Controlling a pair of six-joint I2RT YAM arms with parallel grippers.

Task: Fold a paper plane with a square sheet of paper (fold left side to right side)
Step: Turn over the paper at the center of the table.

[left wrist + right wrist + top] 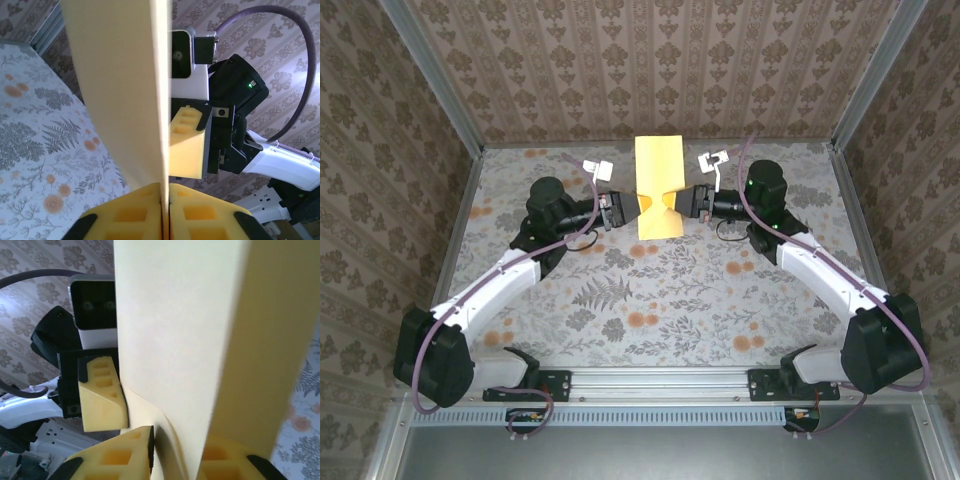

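Yellow paper [659, 165], clamped by the left hand [644, 205], sits loose inside the parted right hand [672, 203].

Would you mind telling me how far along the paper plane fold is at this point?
Done: the square sheet of paper already looks doubled into a narrow rectangle. In hand: the left gripper pinches one edge, while the right gripper has its jaws apart around the opposite edge. Left: no angled nose folds or sharp tip show yet, so the dart shape is still to make.
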